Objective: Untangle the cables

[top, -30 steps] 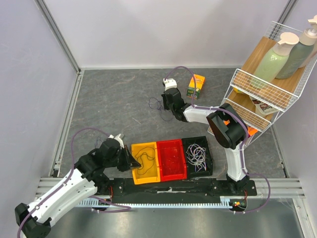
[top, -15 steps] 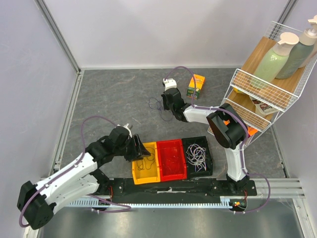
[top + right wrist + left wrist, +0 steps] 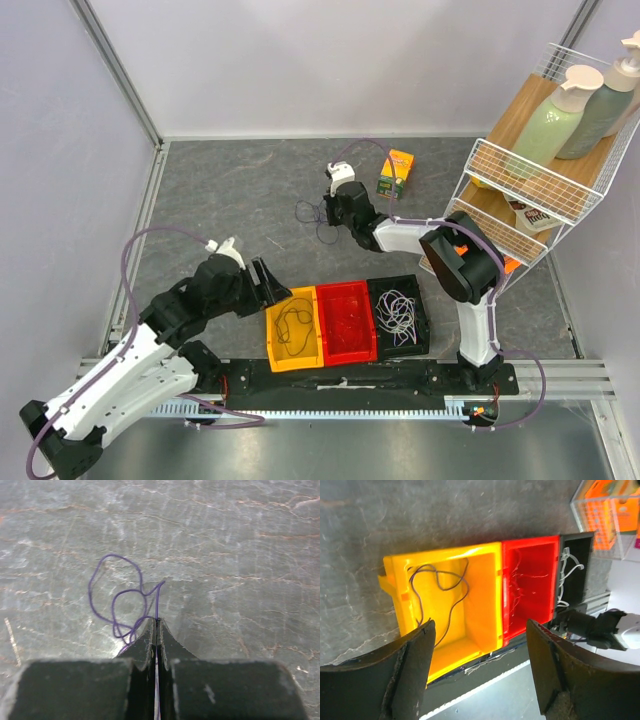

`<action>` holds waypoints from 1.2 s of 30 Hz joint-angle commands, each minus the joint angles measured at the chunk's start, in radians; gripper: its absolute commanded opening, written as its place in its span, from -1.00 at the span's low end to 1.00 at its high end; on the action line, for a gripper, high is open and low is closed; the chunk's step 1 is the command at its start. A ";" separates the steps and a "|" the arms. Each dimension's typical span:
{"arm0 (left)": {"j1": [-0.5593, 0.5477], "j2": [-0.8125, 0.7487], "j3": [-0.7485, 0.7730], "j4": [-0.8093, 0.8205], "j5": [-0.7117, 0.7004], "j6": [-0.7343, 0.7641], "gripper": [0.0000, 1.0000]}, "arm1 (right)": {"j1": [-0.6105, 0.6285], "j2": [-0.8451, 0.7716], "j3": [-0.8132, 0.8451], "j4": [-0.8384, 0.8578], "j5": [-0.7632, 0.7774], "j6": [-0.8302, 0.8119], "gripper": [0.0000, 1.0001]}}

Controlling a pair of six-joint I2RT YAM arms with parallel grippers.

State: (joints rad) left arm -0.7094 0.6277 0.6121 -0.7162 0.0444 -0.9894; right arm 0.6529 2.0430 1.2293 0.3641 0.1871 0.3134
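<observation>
A thin purple cable lies in loose loops on the grey table, and my right gripper is shut on one end of it. From above, that cable sits just left of the right gripper, at mid-table. My left gripper hangs open and holds nothing, at the left rim of the yellow bin. A dark cable lies loose inside that bin, beyond the left gripper. The red bin holds a faint red cable. White cables fill the black bin.
A small orange box stands behind the right gripper. A white wire rack with two pump bottles fills the right side. Aluminium rails border the table on the left and front.
My left gripper went from shut to open, leaving the dark cable in the yellow bin, and drew back to the bin's left rim. The right gripper shifted slightly left with the purple cable.
</observation>
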 commanded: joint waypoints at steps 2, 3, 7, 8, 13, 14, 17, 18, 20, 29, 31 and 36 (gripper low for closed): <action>0.002 0.111 0.171 0.029 -0.120 0.191 0.68 | 0.036 -0.102 -0.088 0.217 -0.155 -0.057 -1.00; 0.013 0.166 0.217 0.031 -0.123 0.231 0.72 | 0.045 -0.110 -0.103 0.246 -0.184 -0.068 -1.00; 0.144 0.422 0.397 0.038 -0.080 0.405 0.75 | 0.077 -0.135 -0.145 0.326 -0.256 -0.109 -1.00; 0.198 0.467 0.420 0.061 -0.048 0.426 0.72 | 0.077 -0.136 -0.151 0.340 -0.270 -0.109 -1.00; 0.493 0.674 0.428 0.280 0.306 0.388 0.47 | 0.077 -0.149 -0.172 0.404 -0.363 -0.112 -1.00; 0.519 0.723 0.439 0.299 0.317 0.379 0.43 | 0.077 -0.150 -0.175 0.415 -0.379 -0.112 -1.00; 0.556 0.851 0.492 0.291 0.247 0.393 0.48 | 0.077 -0.149 -0.182 0.443 -0.420 -0.109 -1.00; 0.564 0.872 0.500 0.294 0.221 0.402 0.54 | 0.077 -0.149 -0.179 0.452 -0.431 -0.106 -1.00; 0.577 0.908 0.494 0.325 0.195 0.411 0.61 | 0.076 -0.149 -0.179 0.464 -0.451 -0.103 -1.00; 0.581 1.063 0.471 0.442 0.224 0.374 0.34 | 0.074 -0.168 -0.202 0.507 -0.457 -0.096 -1.00; 0.576 1.093 0.489 0.449 0.201 0.374 0.25 | 0.073 -0.172 -0.206 0.513 -0.457 -0.091 -1.00; 0.544 1.156 0.537 0.416 0.071 0.383 -0.04 | 0.068 -0.185 -0.237 0.550 -0.440 -0.082 -1.00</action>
State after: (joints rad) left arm -0.1410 1.7565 1.0821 -0.3202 0.2314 -0.6273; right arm 0.7284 1.9205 1.0191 0.8162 -0.2569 0.2230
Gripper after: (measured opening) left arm 0.544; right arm 0.007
